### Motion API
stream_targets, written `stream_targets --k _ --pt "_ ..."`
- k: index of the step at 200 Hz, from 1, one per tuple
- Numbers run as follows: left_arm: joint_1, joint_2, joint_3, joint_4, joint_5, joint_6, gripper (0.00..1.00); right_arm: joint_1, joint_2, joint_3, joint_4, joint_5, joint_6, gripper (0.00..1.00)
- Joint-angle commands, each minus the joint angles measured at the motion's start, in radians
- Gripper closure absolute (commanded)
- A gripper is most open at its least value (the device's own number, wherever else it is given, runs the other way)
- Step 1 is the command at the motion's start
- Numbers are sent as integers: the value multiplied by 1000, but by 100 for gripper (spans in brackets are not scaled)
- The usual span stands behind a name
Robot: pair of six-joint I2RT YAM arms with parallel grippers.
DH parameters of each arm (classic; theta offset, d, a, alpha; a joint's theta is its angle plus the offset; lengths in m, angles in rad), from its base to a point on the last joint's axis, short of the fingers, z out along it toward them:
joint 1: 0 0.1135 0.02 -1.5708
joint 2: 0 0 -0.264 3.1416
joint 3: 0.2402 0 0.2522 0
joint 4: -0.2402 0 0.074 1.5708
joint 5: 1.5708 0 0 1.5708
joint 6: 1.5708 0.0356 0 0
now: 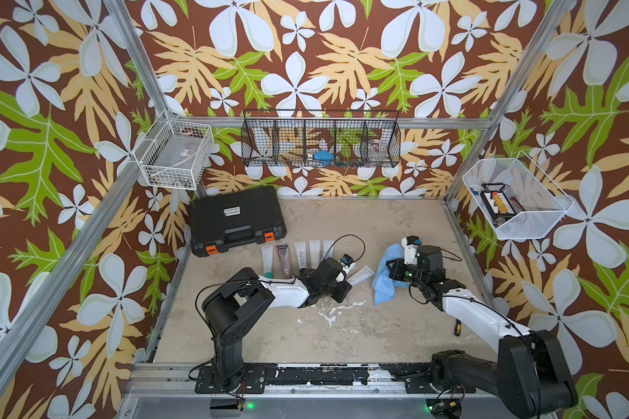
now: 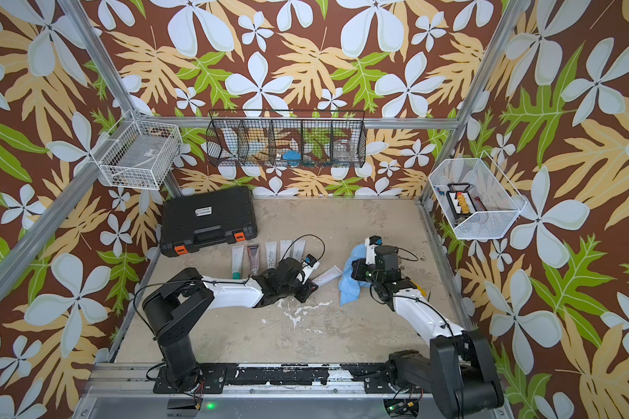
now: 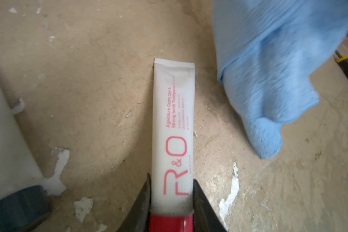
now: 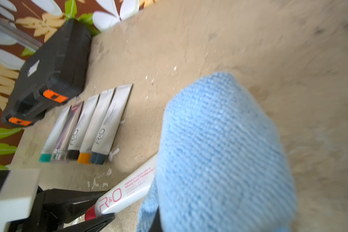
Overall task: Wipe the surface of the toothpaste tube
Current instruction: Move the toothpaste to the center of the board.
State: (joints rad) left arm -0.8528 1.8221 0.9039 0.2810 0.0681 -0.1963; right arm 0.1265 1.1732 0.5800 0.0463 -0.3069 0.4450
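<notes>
A white toothpaste tube (image 3: 173, 124) with red "R&O" lettering and a red cap lies on the tan table (image 1: 360, 232). It shows in both top views (image 1: 361, 274) (image 2: 327, 274) and in the right wrist view (image 4: 129, 192). My left gripper (image 3: 171, 180) is shut on the tube's cap end, one black finger on each side. My right gripper (image 1: 396, 270) is shut on a bunched light blue cloth (image 1: 387, 281) (image 4: 219, 150), which hides its fingers. The cloth (image 3: 269, 70) hangs just beside the tube's crimped end, with a gap between them.
Several other tubes (image 1: 298, 254) lie in a row behind the left arm, with a black case (image 1: 236, 219) with orange latches beyond them. A yellow-and-black screwdriver (image 1: 457, 328) lies beside the right arm. Wire baskets (image 1: 320, 139) hang on the walls.
</notes>
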Motion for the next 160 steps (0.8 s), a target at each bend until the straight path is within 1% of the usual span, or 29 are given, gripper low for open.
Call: stream_targets --k 1,12,31,41,56,72,88,104,134,160 --pt "-2 -17 9 36 -135 -153 86 -48 -73 21 -123 15 -38 100" --pt "-2 -14 20 30 -179 -213 87 -67 -107 28 -137 10 -35 100" --pt "-4 3 50 5 -260 -307 87 -70 -144 39 -147 0 -24 100" --pt "-5 16 73 -31 -326 -359 87 -69 -153 45 -156 -5 -21 100" --pt "-4 36 111 -62 -394 -401 87 -70 -160 55 -167 -12 -20 100" --pt "-3 82 197 -132 -448 -425 87 -69 -167 57 -166 -22 -15 100" --pt "-3 137 280 -196 -466 -455 87 -70 -168 56 -160 -36 -8 100" --pt "-4 176 324 -228 -470 -502 87 -70 -164 62 -160 -49 -6 100" --pt "-7 225 350 -239 -452 -576 87 -70 -166 74 -164 -55 -6 100" --pt "-24 244 357 -252 -458 -598 87 -70 -179 69 -153 -52 -4 100"
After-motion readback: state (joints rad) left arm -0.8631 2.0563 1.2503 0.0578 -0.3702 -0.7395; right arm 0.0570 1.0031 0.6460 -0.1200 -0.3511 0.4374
